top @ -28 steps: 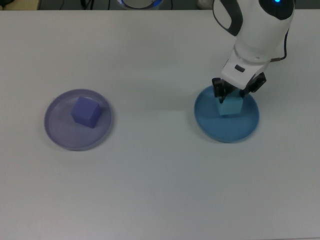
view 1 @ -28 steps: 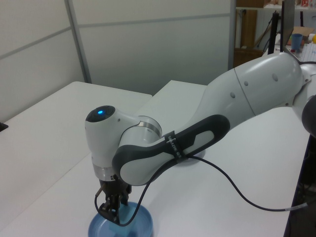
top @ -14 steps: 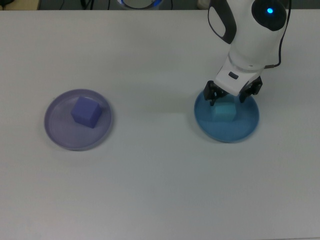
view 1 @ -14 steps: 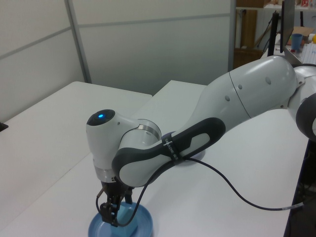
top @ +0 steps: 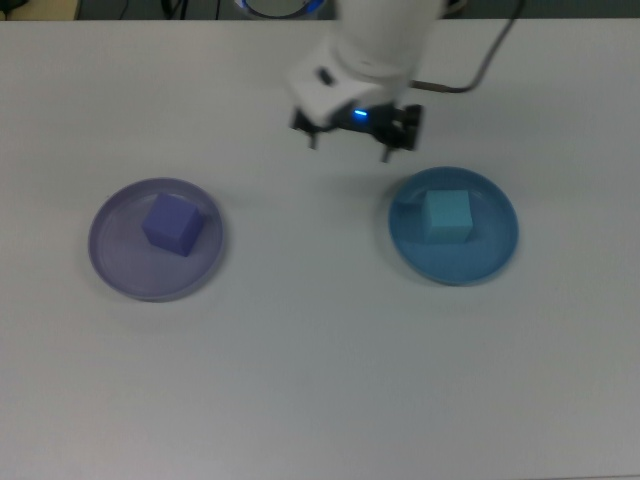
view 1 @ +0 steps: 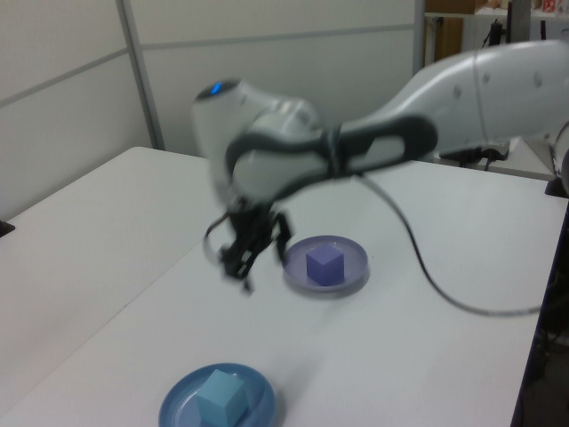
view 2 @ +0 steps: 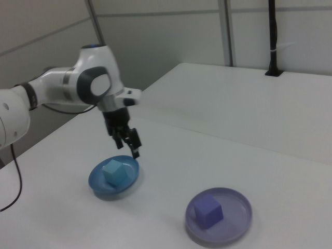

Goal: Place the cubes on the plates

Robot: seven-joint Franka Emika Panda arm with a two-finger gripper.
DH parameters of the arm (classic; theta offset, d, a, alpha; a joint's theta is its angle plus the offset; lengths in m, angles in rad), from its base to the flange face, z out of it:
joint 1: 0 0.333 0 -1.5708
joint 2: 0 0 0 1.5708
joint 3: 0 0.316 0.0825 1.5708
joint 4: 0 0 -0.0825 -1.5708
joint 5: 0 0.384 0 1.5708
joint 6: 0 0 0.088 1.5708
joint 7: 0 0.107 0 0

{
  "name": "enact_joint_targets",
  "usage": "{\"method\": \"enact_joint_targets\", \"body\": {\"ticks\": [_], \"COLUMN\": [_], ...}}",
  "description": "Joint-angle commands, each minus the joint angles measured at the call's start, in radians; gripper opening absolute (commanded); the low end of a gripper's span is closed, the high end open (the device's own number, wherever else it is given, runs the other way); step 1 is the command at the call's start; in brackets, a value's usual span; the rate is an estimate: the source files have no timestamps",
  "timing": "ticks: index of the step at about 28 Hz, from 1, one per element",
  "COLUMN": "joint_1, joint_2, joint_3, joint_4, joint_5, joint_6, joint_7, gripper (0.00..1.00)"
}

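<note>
**Teal cube released on blue plate — pincer withdrawn, both cubes placed**

Item 1 — teal cube (top: pixel 447 214). A second ago it is held between the fingers just over the blue plate (top: pixel 500 255); half a second ago the fingers are spread on either side of it. Now it is seen resting free inside the plate, slightly toward the top view's upper left of the plate's centre, with nothing touching it. In the left view it is seen sitting flat within the rim.

Item 2 — pincer (top: pixel 350 148). It is lifted clear and carried toward the top view's upper left, and is now recorded above bare surface (top: pixel 320 360), between the two plates and farther toward the top view's top edge. The fingers are spread apart and nothing is gripped. The outline is smeared in the top and left views, which suggests that the arm is in motion.

Item 3 — purple-blue cube (top: pixel 170 223). It is unchanged across all the pictures — seated in the lavender plate (top: pixel 115 270), a little toward the top view's upper right of centre.

Assessment: each plate is now occupied by one cube, and neither cube overhangs a rim. The task is judged to be complete in substance; only a retreat of the arm appears to be left.
</note>
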Motion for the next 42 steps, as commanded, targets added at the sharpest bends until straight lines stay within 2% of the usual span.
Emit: {"method": "enact_joint_targets", "body": {"ticks": [1, 5, 10, 15, 17, 21, 28, 31, 35, 38, 42], "joint_1": [-0.064, -0.075, -0.095, -0.104, -0.133, -0.189, -0.205, -0.213, -0.249, -0.259, -0.277], "joint_2": [-0.053, -0.134, -0.188, -0.274, -0.321, -0.358, -0.353, -0.355, -0.352, -0.36, -0.373], "joint_3": [-0.002, -0.008, -0.015, -0.018, -0.016, -0.016, -0.016, -0.018, -0.024, -0.025, -0.024], "joint_4": [0.017, -0.019, -0.036, -0.064, -0.081, -0.082, -0.079, -0.082, -0.073, -0.073, -0.073], "joint_5": [0.016, 0.014, 0.014, 0.011, 0.013, 0.026, 0.028, 0.028, 0.075, 0.072, 0.072], "joint_6": [-0.141, -0.153, -0.145, -0.158, -0.159, -0.158, -0.138, -0.084, -0.078, -0.095, -0.116], "joint_7": [-0.059, -0.131, -0.182, -0.21, -0.228, -0.303, -0.308, -0.302, -0.321, -0.38, -0.385], "gripper": [1.0, 1.0, 1.0, 1.0, 1.0, 1.0, 1.0, 1.0, 1.0, 1.0, 1.0]}}
